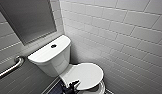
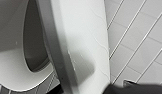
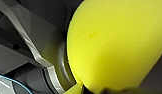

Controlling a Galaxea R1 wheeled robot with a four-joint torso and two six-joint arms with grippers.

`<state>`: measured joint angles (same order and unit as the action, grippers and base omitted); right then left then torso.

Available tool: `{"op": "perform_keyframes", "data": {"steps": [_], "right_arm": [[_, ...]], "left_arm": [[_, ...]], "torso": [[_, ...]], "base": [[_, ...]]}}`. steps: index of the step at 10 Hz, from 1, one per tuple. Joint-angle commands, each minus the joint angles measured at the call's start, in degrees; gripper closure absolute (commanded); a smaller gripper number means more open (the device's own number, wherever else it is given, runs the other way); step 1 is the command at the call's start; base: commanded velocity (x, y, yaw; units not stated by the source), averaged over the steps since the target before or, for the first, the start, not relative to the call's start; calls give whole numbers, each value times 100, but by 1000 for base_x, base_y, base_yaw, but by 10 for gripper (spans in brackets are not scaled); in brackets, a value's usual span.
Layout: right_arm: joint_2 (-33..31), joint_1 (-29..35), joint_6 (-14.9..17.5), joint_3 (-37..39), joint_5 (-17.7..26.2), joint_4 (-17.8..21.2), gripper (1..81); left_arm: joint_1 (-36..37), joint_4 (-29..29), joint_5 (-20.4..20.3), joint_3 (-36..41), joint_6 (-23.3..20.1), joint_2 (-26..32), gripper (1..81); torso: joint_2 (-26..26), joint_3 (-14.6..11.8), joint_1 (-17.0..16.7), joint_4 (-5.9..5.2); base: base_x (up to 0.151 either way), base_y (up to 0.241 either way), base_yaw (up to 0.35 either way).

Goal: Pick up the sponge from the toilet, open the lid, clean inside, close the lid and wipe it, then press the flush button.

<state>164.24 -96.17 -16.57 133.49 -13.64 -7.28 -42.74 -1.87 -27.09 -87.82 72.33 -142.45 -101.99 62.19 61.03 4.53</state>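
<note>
Jaws on the right grip the sponge (image 3: 114, 45); whether the left gripper (image 1: 72, 87) clasps the part-raised lid (image 1: 88, 73) is unclear, and opening needs an upward swing.

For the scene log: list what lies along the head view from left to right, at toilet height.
Left to right: grab bar → toilet tank → lid → tiled wall.

Tiled public-style restroom, white ceramic toilet (image 1: 55, 63) set in a corner, flush button (image 1: 53, 46) on its tank top, oval lid (image 1: 85, 74), metal grab bar (image 1: 12, 66) on the wall, glossy white brick-laid wall tiles (image 1: 117, 32).
</note>
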Motion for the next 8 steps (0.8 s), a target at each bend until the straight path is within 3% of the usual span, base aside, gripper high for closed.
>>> {"op": "perform_keyframes", "data": {"steps": [1, 3, 4, 8], "right_arm": [[102, -83, 4, -184, 345, -125, 811], [102, -91, -4, -175, 345, -125, 811], [111, -91, -4, -175, 345, -116, 811], [120, -109, -4, -166, 345, -116, 811]], "left_arm": [[841, -42, -719, 115, -34, 304, 10], [841, -42, -745, 133, 9, 339, 10], [841, -42, -798, 142, 27, 374, 10], [841, -24, -991, 142, 439, 664, 10]], "torso": [[0, -216, 0, 0], [0, -366, 0, 0], [0, -264, 0, 0], [0, -343, 0, 0]], "base": [[0, 0, 0], [0, 0, 0], [0, 0, 0], [0, 0, 0]]}}
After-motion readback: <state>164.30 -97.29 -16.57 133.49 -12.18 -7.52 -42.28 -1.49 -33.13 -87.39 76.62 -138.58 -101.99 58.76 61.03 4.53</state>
